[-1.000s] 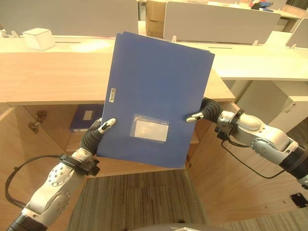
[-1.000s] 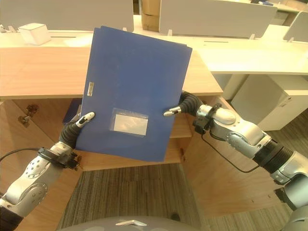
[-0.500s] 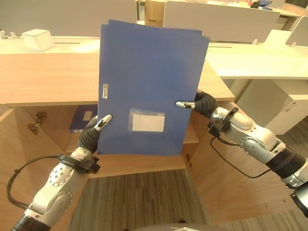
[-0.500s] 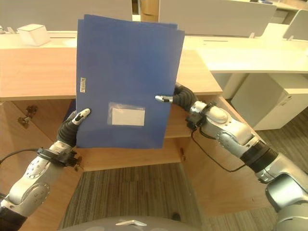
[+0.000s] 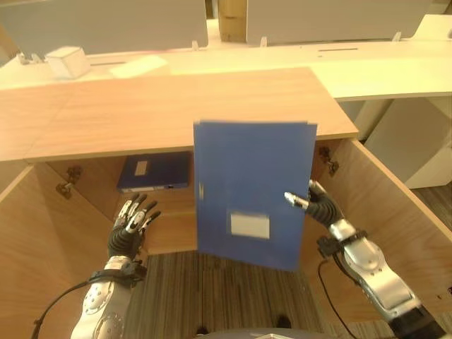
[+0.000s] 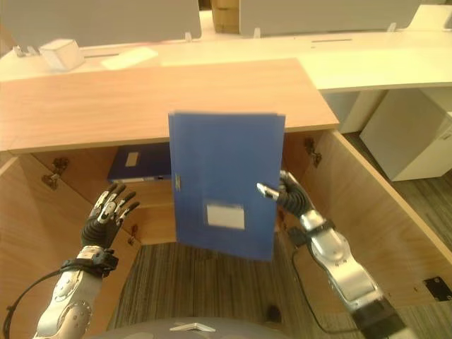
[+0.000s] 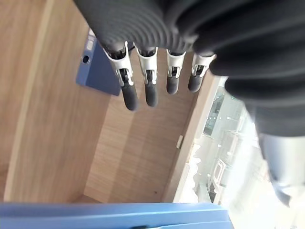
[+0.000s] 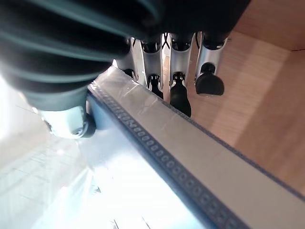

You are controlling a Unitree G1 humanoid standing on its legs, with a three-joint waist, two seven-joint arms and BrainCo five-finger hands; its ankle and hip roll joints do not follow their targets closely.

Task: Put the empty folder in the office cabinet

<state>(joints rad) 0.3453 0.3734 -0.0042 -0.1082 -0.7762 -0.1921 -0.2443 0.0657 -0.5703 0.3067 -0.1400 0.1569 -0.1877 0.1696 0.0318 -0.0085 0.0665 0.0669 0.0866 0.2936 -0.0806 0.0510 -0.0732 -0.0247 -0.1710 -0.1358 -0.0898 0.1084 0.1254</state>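
A blue folder [image 5: 254, 191] with a small label pocket hangs upright in front of the open wooden cabinet [image 5: 176, 106]. My right hand [image 5: 321, 208] is shut on its right edge: the thumb lies on the front and the fingers [image 8: 178, 95] reach behind the folder's edge [image 8: 190, 157]. My left hand [image 5: 127, 229] is open with fingers spread, low at the left and apart from the folder. In the left wrist view its straight fingers [image 7: 150, 81] point into the cabinet, with the folder's left edge [image 7: 114, 214] close by.
A second blue folder [image 5: 155, 171] lies flat on the cabinet's shelf at the left. The cabinet's doors stand open on the left [image 5: 35, 240] and right [image 5: 385, 205]. A white box [image 5: 67, 62] sits on the desk behind.
My left hand has let go of the folder and opened. The right hand alone now holds it, lower and before the cabinet opening. The camera has shifted too.
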